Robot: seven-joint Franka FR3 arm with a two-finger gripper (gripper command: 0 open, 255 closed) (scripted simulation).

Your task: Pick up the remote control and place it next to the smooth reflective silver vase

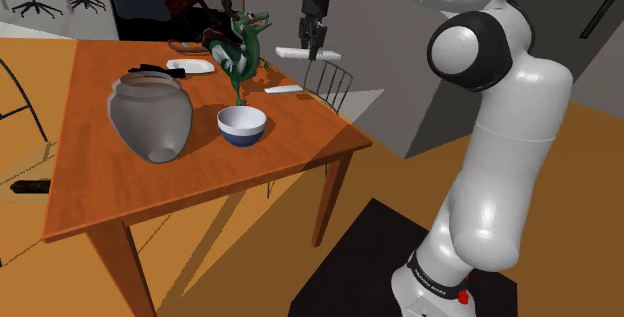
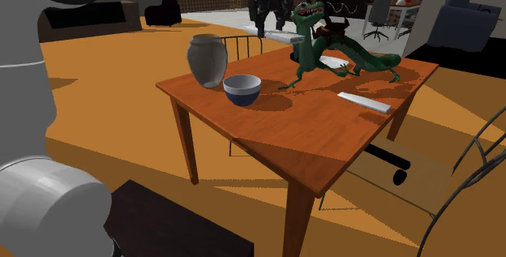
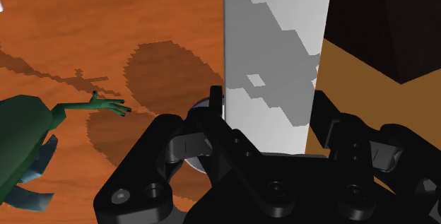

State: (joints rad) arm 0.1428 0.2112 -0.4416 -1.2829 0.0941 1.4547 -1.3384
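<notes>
From the shoulder view, the claw hangs above the far edge of the surface, pinching a flat white bar that I take for the remote, lifted clear of the wood. The grey vase stands well apart, at about eight o'clock from the claw, with a bowl just beside it at three o'clock and a green dragon between claw and vase.

In the second exterior view, the claw holds the remote level in the air at two o'clock from the vase. The bowl sits at four o'clock of the vase, and the dragon lies further towards three.

In the wrist view, the remote sits clasped in the claw, over the surface.

So the pick looks done and the carry is in hand. Next, I'd say, the arm must clear the dragon and bowl, then lower the remote onto bare wood beside the vase.
</notes>
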